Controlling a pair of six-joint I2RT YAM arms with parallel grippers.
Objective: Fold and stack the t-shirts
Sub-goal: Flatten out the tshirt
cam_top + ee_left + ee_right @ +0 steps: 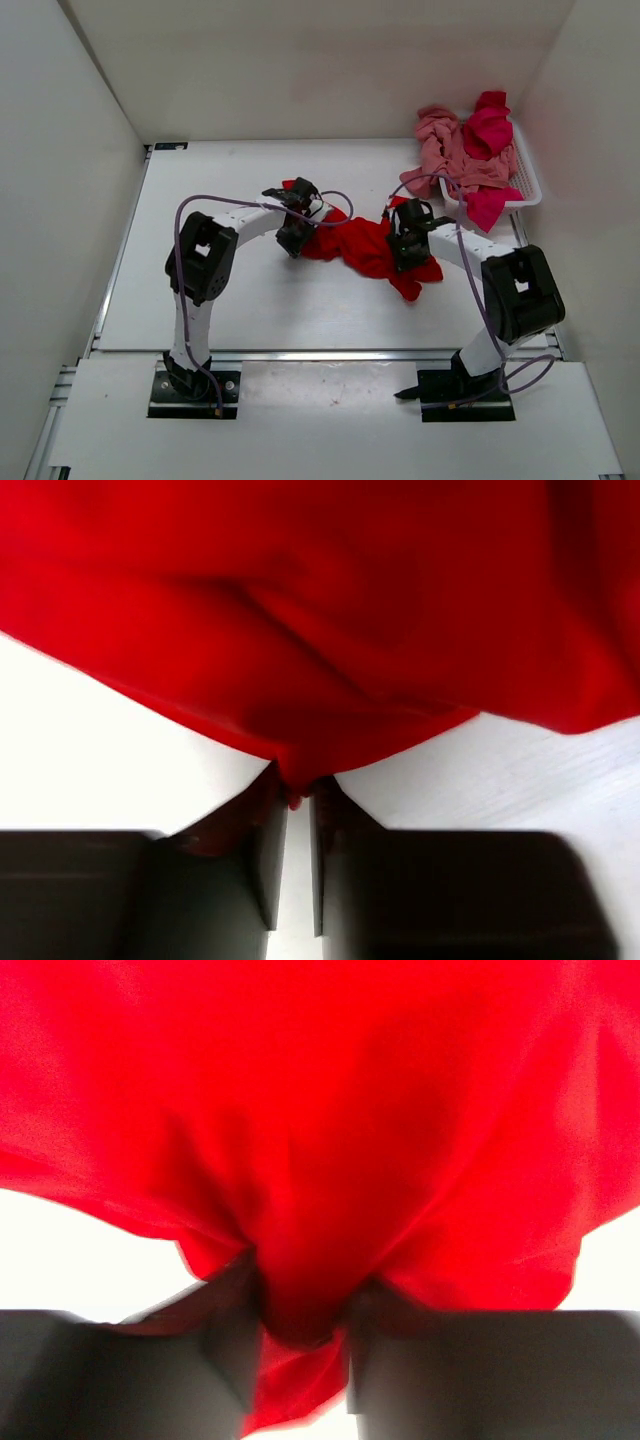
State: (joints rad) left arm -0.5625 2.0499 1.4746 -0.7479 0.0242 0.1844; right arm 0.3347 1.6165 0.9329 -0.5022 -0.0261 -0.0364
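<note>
Currently the main hazard is loss of the left-hand hold. The left pincer (pixel 297 795) is closed on only a thin fold of the red t-shirt (pixel 362 248), caught at the very ends of its fingers, so any pull across the counter (pixel 250 310) may draw the cloth free. The right pincer (pixel 300 1312) grips a thick bunch (probably several layers). That bunch may drag up more fabric than intended and leave the garment twisted rather than flat.

The red t-shirt lies crumpled near the middle of the counter, slightly toward the right edge. It spans the gap between the two pincers, one end at each. The other two t-shirts (pixel 445 155) sit heaped in the basket (pixel 527 188) at the far right corner.
</note>
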